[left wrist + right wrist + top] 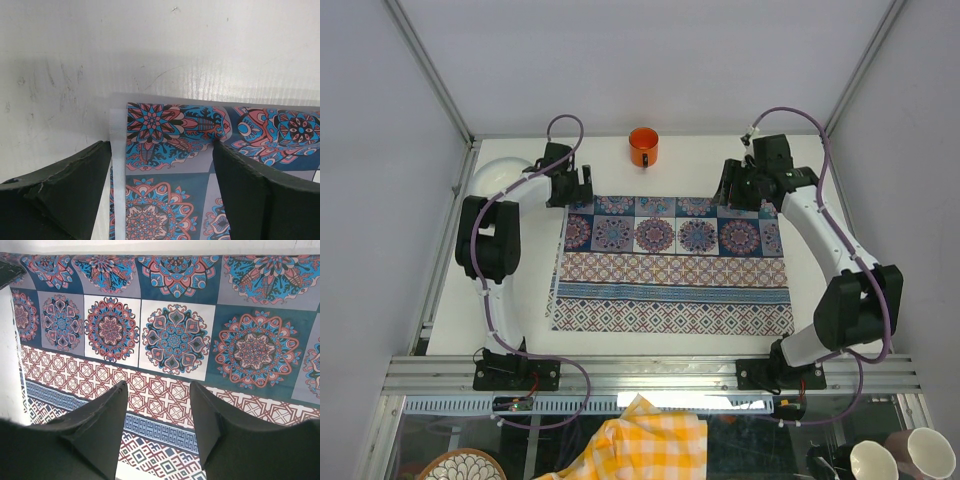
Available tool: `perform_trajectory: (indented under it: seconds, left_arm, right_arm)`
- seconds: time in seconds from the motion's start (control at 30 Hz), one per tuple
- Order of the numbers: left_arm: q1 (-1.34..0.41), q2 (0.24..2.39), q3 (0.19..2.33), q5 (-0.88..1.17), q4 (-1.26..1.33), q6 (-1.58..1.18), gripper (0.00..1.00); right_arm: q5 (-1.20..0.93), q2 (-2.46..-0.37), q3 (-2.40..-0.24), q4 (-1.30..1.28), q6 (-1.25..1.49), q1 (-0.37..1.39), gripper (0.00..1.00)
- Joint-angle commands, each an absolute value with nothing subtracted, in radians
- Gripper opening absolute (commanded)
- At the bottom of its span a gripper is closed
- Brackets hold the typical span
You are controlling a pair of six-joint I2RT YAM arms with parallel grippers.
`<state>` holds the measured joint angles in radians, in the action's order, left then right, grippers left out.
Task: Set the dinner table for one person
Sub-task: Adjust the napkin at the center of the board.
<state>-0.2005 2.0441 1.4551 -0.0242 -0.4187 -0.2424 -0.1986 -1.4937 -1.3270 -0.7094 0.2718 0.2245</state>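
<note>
With the left gripper [161,147] and the right gripper [159,386] both released at the far corners of the cloth [675,265] spread on the white counter [690,150], any low travel risks snagging and wrinkling the cloth.

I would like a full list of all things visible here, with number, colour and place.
dinner table: one, white, under cloth and mug
patterned cloth: one, blue and purple, spread mid-table
mug: one, orange, far edge beyond cloth
plate: one, white, far left corner
checked cloth: one, yellow, below near rail
patterned bowl: one, pale, bottom left
cups: two, whitish, bottom right
left fingers: two, black, open astride the cloth's corner
right fingers: two, black, open above the cloth
</note>
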Motion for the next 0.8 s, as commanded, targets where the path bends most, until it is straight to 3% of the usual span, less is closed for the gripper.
perform_trajectory:
  seconds: [0.0, 0.17, 0.23, 0.3, 0.4, 0.77]
  left_arm:
    - [-0.188, 2.012, 1.512, -0.025, -0.383, -0.234, 0.82]
    - [-0.188, 2.027, 1.545, -0.019, -0.418, -0.25, 0.67]
    - [-0.187, 2.03, 1.556, -0.027, -0.431, -0.259, 0.39]
    - [-0.188, 2.031, 1.562, -0.035, -0.44, -0.266, 0.2]
    - [-0.188, 2.036, 1.571, -0.04, -0.453, -0.268, 0.0]
    - [-0.188, 2.013, 1.585, -0.07, -0.469, -0.284, 0.0]
  right_arm:
    - [-0.197, -1.502, -1.327, -0.695, 0.289, 0.229, 0.55]
    - [-0.195, -1.508, -1.322, -0.694, 0.293, 0.229, 0.54]
    - [-0.192, -1.509, -1.323, -0.695, 0.294, 0.229, 0.54]
    - [-0.188, -1.513, -1.322, -0.697, 0.295, 0.23, 0.54]
    - [-0.184, -1.517, -1.319, -0.698, 0.296, 0.229, 0.53]
    - [-0.19, -1.536, -1.314, -0.701, 0.3, 0.229, 0.52]
